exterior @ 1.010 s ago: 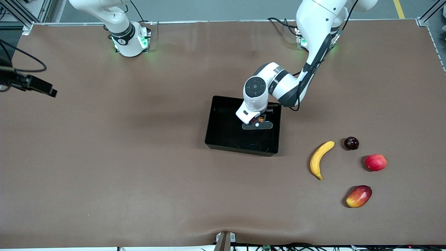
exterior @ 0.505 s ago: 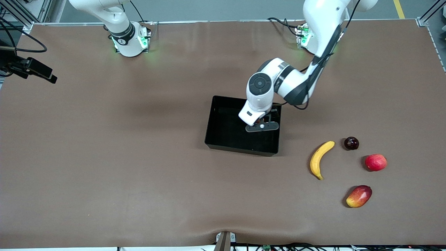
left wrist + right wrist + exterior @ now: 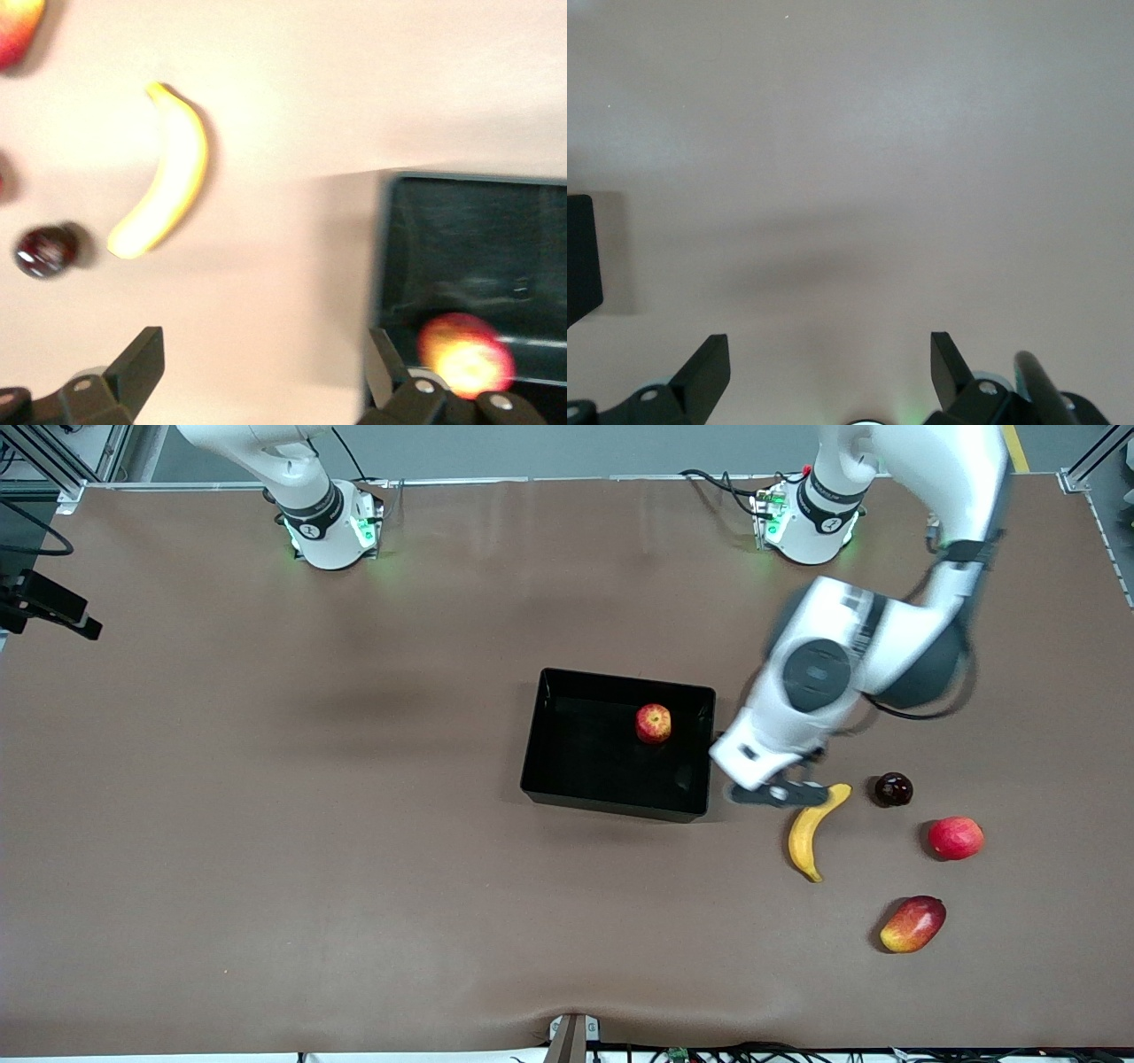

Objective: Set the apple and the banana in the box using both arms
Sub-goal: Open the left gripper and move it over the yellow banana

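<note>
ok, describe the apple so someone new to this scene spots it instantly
Find the black box in the middle of the table. The apple is the one fruit lying in it, toward the left arm's end. It is small, round, red with yellowish patches; every other fruit, the banana included, lies out on the table.

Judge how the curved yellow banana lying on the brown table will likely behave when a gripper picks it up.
The curved yellow banana looks stiff, so it should probably lift in one piece. Its bend makes rolling unlikely, though it might pivot on the brown table. Gripped near one end, its length may make it droop.
</note>
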Controlling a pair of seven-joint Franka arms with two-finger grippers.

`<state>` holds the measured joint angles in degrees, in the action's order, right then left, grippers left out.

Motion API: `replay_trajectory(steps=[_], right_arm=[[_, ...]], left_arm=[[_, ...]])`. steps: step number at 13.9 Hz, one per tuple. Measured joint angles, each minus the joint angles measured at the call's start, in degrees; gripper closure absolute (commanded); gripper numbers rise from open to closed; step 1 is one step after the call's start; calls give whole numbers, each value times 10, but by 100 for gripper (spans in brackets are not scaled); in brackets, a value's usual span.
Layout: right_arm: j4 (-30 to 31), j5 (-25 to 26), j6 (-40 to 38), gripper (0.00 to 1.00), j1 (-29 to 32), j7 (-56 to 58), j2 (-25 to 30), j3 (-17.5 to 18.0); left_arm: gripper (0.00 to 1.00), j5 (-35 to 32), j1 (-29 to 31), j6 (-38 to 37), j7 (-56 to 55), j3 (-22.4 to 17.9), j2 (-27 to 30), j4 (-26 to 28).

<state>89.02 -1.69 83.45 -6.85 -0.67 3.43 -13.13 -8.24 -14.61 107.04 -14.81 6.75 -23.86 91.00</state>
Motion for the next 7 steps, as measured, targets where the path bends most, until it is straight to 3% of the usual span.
replay_trajectory(steps=[3,7], right_arm=[[-2,1,3,0,35,1,-3,52],[-3,1,4,0,44,1,-7,60]], left_arm=[[0,0,80,29,163,-1,-27,1],[0,0,109,83,229,0,-91,6]])
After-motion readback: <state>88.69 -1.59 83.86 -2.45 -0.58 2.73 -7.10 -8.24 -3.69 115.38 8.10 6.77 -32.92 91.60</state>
